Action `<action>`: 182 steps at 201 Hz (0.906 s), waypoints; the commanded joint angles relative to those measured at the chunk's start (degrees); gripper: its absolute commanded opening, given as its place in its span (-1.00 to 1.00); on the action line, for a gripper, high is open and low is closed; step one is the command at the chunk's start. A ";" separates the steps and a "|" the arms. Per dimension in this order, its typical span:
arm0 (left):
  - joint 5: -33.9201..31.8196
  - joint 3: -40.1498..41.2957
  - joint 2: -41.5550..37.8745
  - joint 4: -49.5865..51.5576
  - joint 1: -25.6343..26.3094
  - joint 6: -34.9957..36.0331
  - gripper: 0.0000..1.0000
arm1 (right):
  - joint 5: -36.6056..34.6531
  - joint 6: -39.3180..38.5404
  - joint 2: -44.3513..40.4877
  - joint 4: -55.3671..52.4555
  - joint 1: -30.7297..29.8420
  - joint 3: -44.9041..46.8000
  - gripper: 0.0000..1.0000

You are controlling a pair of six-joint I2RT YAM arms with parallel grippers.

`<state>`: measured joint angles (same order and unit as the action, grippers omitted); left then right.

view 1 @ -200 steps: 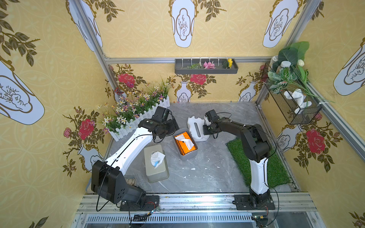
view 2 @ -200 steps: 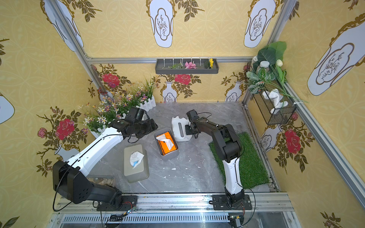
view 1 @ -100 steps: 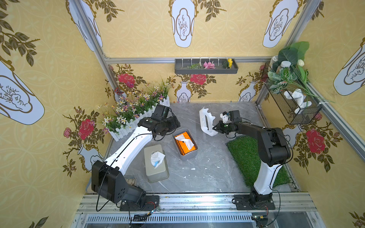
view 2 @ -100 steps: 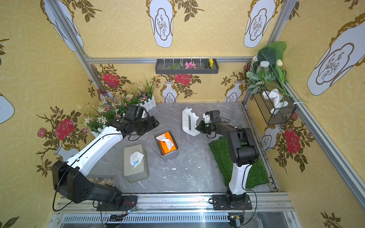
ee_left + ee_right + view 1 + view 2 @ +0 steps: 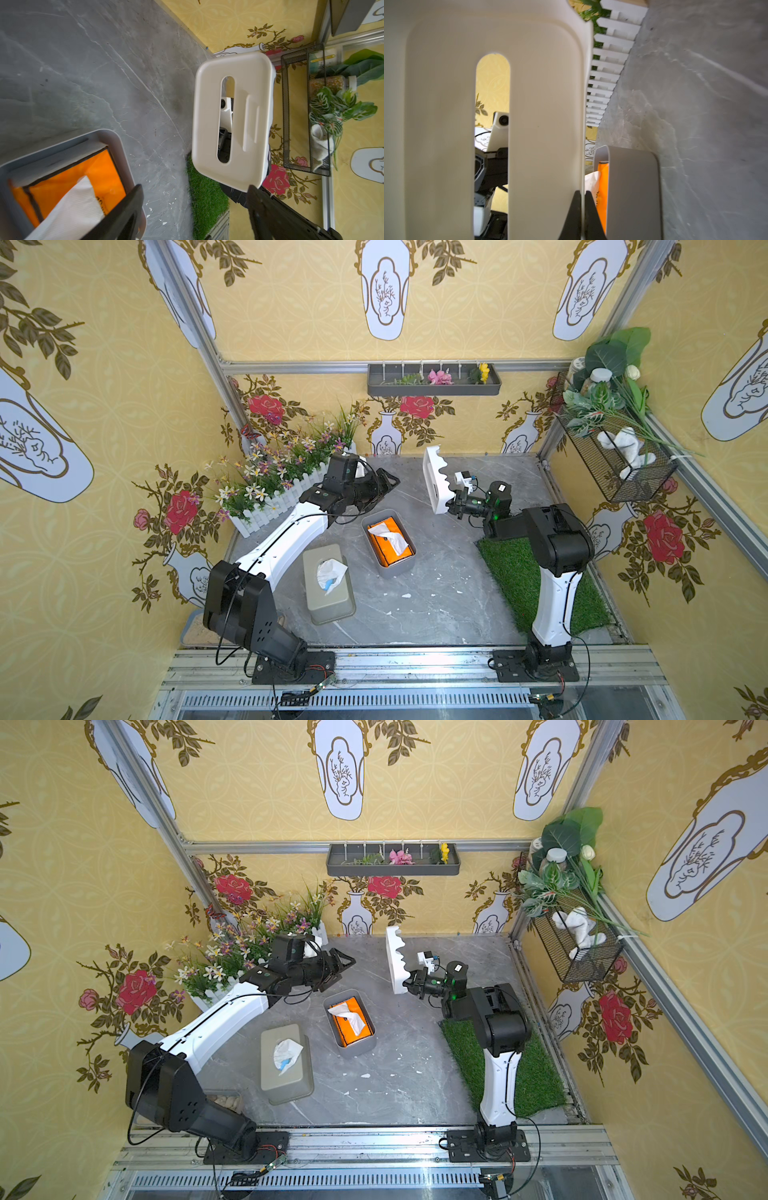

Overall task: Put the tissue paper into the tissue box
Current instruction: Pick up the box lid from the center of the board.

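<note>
The tissue box (image 5: 395,570) (image 5: 358,1048) is an open grey tub in mid-table. Inside lies the orange tissue paper pack (image 5: 380,552) (image 5: 347,1032) with a white sheet sticking up. My right gripper (image 5: 451,506) (image 5: 409,984) (image 5: 582,199) is shut on the rim of the box's white slotted lid (image 5: 432,481) (image 5: 230,120) (image 5: 546,104), held on edge, behind and right of the tub. My left gripper (image 5: 386,485) (image 5: 347,965) (image 5: 193,199) hangs open and empty behind the tub, facing the lid. The left wrist view also shows the tub (image 5: 116,141) and pack (image 5: 62,178).
A closed beige tissue box (image 5: 328,593) with a tissue poking out stands front left of the tub. A white picket planter of flowers (image 5: 282,489) lines the back left. A green grass mat (image 5: 519,572) lies right, a wire basket (image 5: 615,472) hangs on the right wall. White scraps (image 5: 406,595) dot the table.
The right arm has swung right and back, carrying the white lid away from beside the tub and turning it on edge. The left gripper has barely moved.
</note>
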<state>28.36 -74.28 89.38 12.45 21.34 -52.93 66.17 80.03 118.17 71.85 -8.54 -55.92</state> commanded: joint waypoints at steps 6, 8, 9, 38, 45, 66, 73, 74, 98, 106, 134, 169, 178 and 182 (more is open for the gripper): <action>4.67 -1.23 1.85 -6.80 0.53 -2.03 0.58 | 3.24 7.03 -1.71 13.79 -1.11 -0.90 -1.00; 4.77 -1.29 2.02 -6.82 0.58 -2.01 0.58 | 3.30 7.19 -1.71 13.85 -1.17 -1.00 -1.00; 4.77 -1.34 2.11 -6.82 0.61 -2.01 0.58 | 3.32 7.26 -1.71 13.80 -1.20 -1.06 -1.00; 4.15 -2.64 3.47 -6.25 0.63 -0.51 0.56 | 3.96 7.94 -1.81 13.74 -1.57 -0.33 -1.00; 3.67 -3.28 3.54 -5.65 0.63 0.15 0.56 | 3.90 8.11 -1.72 13.75 -1.57 -0.03 -1.00; 4.21 -5.67 4.43 -4.96 0.63 0.72 0.56 | 3.39 7.95 -1.59 13.79 -1.73 0.79 -1.00; 4.59 -6.42 5.08 -4.95 0.63 0.43 0.56 | 3.31 7.87 -1.54 13.75 -1.90 0.69 -1.00; 4.73 -6.50 5.08 -4.95 0.63 0.40 0.56 | 3.29 7.87 -1.54 13.71 -1.96 0.66 -1.00; 6.67 -6.48 6.88 -6.19 2.65 -0.60 0.44 | 2.67 8.04 -1.41 13.76 -2.95 -0.36 -1.00; 7.02 -5.88 7.10 -6.49 2.80 -0.60 0.41 | 2.27 8.12 -1.58 13.75 -3.11 -0.59 -1.00; 7.69 -4.12 7.79 -8.91 3.38 -1.12 0.39 | 1.81 9.11 -1.82 13.42 -4.09 -1.90 -1.00; 7.69 -3.28 8.61 -13.28 3.97 -2.21 0.39 | 1.00 9.79 -1.73 13.48 -6.02 -3.29 -1.00; 7.57 -2.54 8.61 -15.32 4.06 -2.76 0.41 | 0.70 10.07 -1.72 13.40 -6.42 -3.66 -1.00; 7.65 -2.20 8.61 -16.44 4.06 -3.06 0.42 | 0.69 10.19 -1.71 13.50 -6.61 -3.66 -1.00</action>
<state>35.40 -77.97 97.58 2.96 25.45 -54.48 67.94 89.71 116.71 81.47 -14.31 -58.72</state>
